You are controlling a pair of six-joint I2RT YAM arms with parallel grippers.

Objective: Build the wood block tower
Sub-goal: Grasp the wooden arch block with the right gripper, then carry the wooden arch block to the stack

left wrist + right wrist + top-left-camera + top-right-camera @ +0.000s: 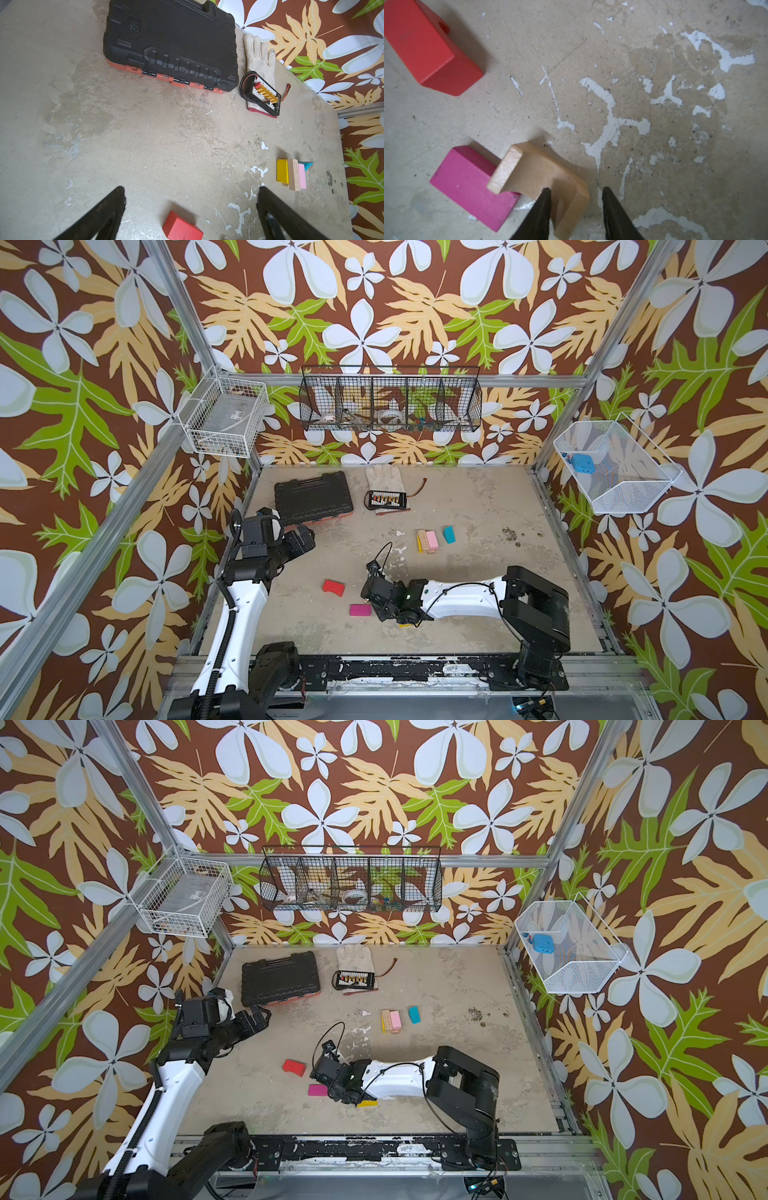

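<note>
Risk: right gripper (576,189) straddles one leg of the plain-wood arch block (533,172), with floor showing between the leg and one finger, so I can't tell if it's clamped. Arch sits tilted, free end over the magenta rectangular block (467,187). An off-centre squeeze could twist it, drop it or shove the magenta.

Idle left gripper (191,188) is spread wide and empty near the black plastic tool case (170,45).

Part-built tower (428,540) of yellow, plain-wood and pink blocks stands well apart, teal wedge block (449,534) just beside it.

Case logo and the wood block's print: unreadable.
</note>
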